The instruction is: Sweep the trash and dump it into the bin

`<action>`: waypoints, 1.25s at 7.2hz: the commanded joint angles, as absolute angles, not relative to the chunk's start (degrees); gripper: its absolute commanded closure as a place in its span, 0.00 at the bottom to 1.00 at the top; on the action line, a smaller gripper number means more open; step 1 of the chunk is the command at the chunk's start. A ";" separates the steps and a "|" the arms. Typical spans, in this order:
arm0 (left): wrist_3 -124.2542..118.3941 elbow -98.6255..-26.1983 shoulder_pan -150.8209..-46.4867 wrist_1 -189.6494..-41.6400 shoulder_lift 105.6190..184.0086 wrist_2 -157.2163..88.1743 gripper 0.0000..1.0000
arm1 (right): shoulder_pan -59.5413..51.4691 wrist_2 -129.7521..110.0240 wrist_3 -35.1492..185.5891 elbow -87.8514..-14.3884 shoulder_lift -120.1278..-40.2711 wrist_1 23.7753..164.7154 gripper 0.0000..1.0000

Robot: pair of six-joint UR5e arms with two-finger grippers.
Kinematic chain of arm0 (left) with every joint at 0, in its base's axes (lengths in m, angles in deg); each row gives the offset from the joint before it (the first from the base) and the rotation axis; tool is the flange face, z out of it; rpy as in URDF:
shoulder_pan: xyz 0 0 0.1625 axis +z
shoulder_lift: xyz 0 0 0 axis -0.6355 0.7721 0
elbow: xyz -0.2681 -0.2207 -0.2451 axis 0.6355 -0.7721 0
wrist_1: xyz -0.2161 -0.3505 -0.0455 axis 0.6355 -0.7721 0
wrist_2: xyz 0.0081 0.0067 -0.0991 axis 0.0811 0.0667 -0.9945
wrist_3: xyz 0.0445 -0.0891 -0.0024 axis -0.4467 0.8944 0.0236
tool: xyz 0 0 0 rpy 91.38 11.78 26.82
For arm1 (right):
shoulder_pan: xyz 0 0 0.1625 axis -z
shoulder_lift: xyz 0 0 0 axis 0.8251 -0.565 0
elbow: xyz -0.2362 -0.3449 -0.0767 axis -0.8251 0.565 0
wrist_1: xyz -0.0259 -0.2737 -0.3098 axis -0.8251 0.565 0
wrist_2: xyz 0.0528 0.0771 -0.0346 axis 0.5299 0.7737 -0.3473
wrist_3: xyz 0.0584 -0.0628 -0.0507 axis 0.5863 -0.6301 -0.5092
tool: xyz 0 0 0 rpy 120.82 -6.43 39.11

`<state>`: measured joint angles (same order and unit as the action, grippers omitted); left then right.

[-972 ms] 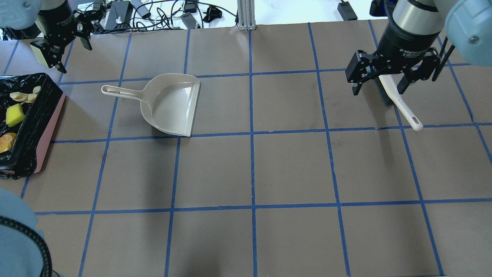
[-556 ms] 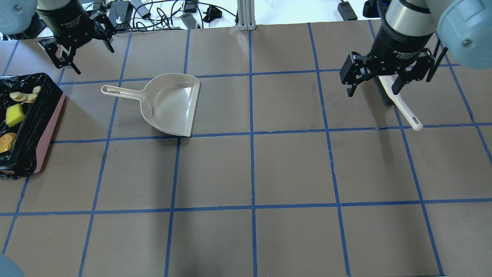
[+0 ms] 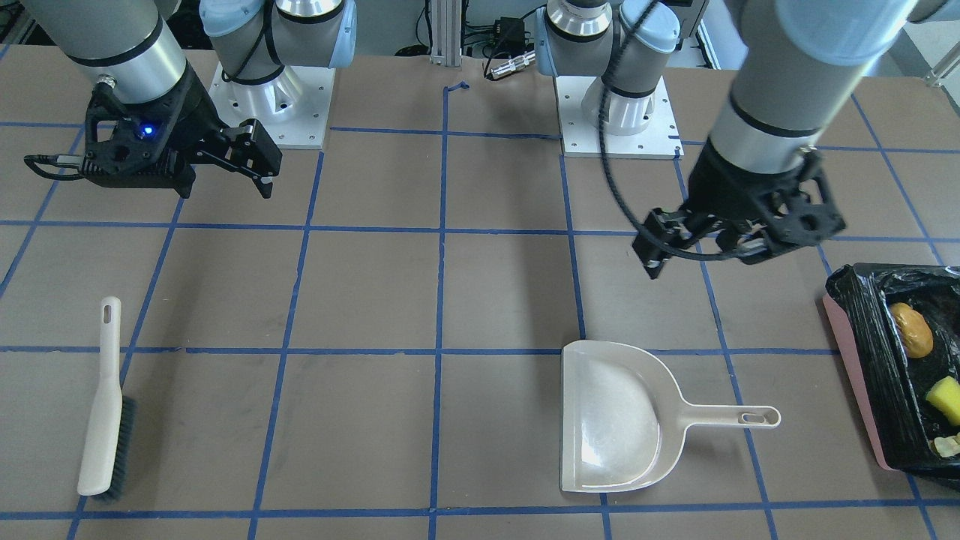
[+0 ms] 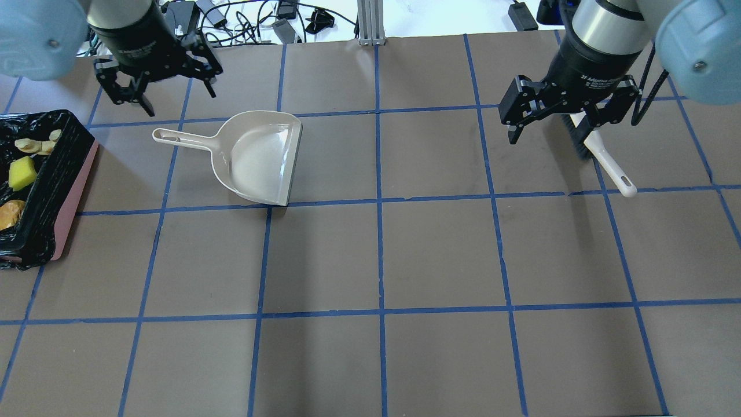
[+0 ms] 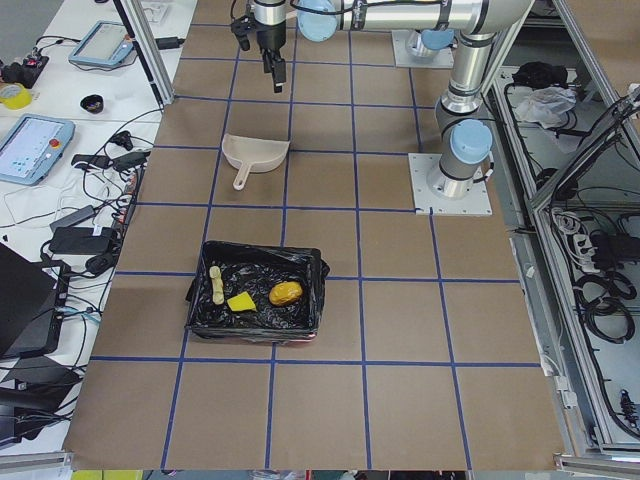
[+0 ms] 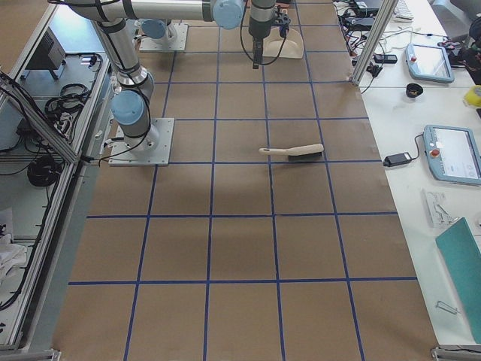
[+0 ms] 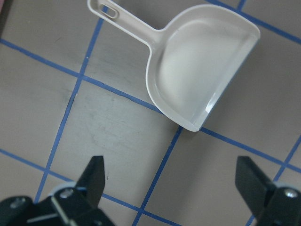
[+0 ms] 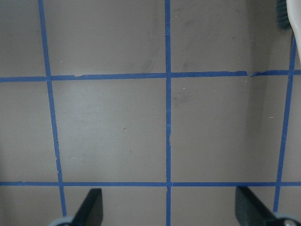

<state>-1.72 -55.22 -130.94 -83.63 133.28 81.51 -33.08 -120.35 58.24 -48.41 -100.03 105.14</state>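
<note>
Left gripper (image 4: pixel 179 99) hangs spread and empty near your dustpan (image 4: pixel 260 159); right gripper (image 4: pixel 553 130) likewise near the brush (image 4: pixel 611 165); trash (image 4: pixel 22 172) already sits in the bin (image 4: pixel 72 191), so you're likely finished.

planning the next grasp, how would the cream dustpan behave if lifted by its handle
The dustpan looks like thin moulded plastic, so probably stiff and light. Its glossy pan may be slippery. Held by the narrow handle, the wider pan would likely twist.
</note>
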 commanded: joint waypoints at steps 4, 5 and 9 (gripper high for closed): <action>-15.69 -58.10 -137.37 -74.92 131.73 76.83 0.00 | -33.09 -121.74 58.63 -48.48 -99.78 105.21 0.00; -15.73 -58.45 -137.63 -79.30 129.90 77.18 0.00 | -33.09 -121.92 58.63 -48.48 -99.78 105.21 0.00; -15.73 -58.45 -135.18 -88.93 127.24 81.50 0.00 | -33.09 -122.18 58.54 -48.48 -99.95 104.95 0.00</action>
<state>-15.85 -58.35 -135.75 -88.79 127.46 81.30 -33.09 -122.10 58.61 -48.47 -99.92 104.99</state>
